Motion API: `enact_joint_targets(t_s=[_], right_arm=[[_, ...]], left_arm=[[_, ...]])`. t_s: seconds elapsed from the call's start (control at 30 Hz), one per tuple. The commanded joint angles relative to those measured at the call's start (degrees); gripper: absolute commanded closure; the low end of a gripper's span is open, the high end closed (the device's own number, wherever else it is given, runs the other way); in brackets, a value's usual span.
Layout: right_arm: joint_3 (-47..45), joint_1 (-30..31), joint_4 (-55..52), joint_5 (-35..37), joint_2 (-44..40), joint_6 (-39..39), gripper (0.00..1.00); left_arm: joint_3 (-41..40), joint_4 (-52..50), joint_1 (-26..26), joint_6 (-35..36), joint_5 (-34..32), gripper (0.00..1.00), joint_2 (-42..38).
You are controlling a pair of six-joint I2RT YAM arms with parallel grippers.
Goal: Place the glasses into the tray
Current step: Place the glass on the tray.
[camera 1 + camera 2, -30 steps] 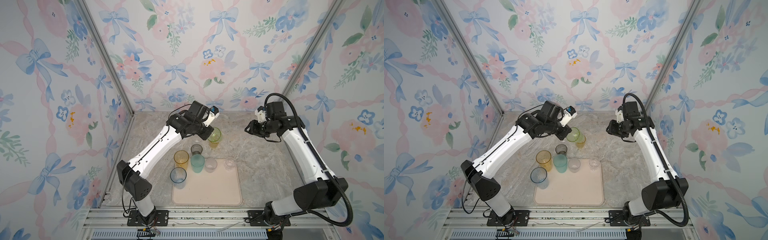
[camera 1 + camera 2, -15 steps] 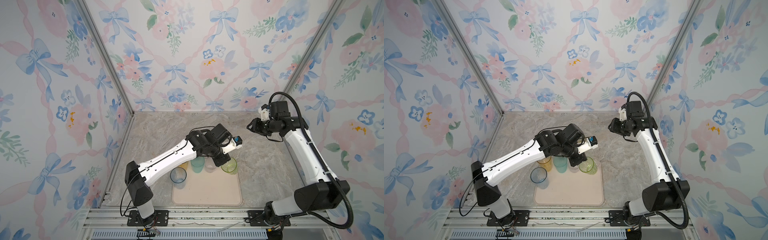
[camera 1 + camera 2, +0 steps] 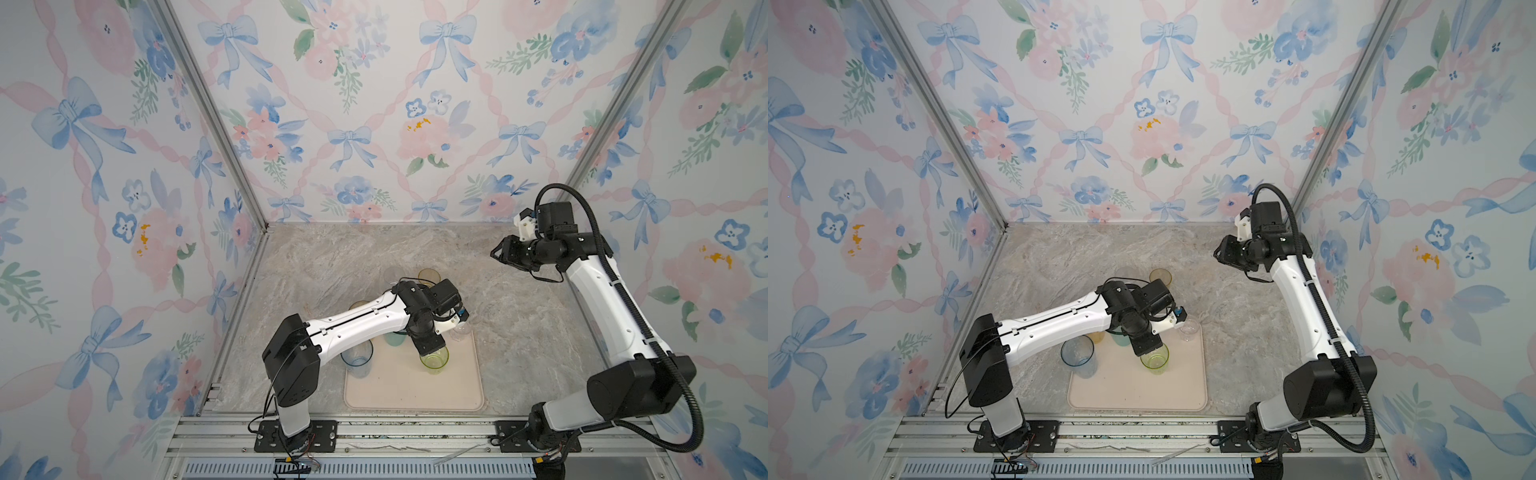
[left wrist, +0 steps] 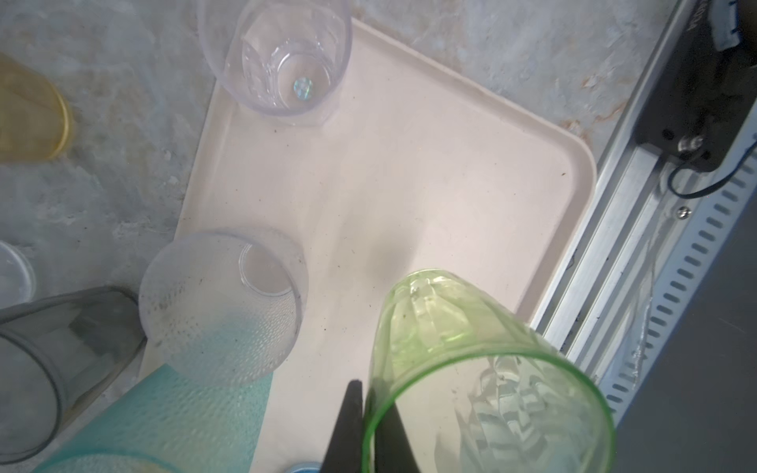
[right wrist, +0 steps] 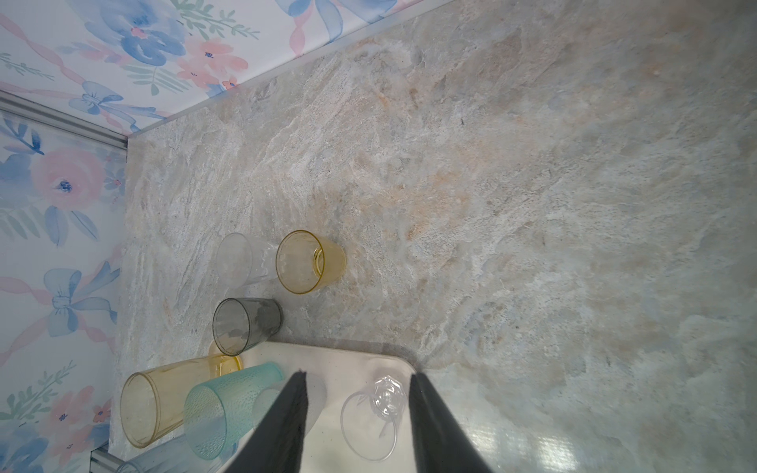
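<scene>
Left wrist, green glass [image 4: 471,368] in left gripper [image 4: 368,403]

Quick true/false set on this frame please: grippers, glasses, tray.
1. The left gripper is shut on the rim of the lime green translucent tumbler. True.
2. The right gripper holds the short amber translucent tumbler. False: it is open and empty; that tumbler stands on the marble-patterned table.
3. A small clear tumbler stands in a corner of the flat pale beige-pink plastic tray. True.
4. The smoky grey translucent tumbler stands in the tray. False: it stands on the table, beside the tray's edge.
</scene>
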Motion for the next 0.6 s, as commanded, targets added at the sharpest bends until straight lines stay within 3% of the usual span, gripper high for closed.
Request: enact_joint_targets(t_s=[0.0,0.3,0.57], right_arm=[[-1.4,-0.1,1.2,-1.4,0.8,0.3,0.56],[-2.3,-0.1,0.8,-2.1,1.1,-0.7,0.56],[-2.1,-0.4,0.1,-2.2,1.1,-1.3,0.56]], left_arm=[[-0.5,-0.3,-0.4,-0.9,-2.7,0.93,1.8],[1.3,0.1,-0.8,-0.4,-4.2,0.93,4.9],[7.6,0.5,-1.6,1.8,-3.6,0.92,10.1]])
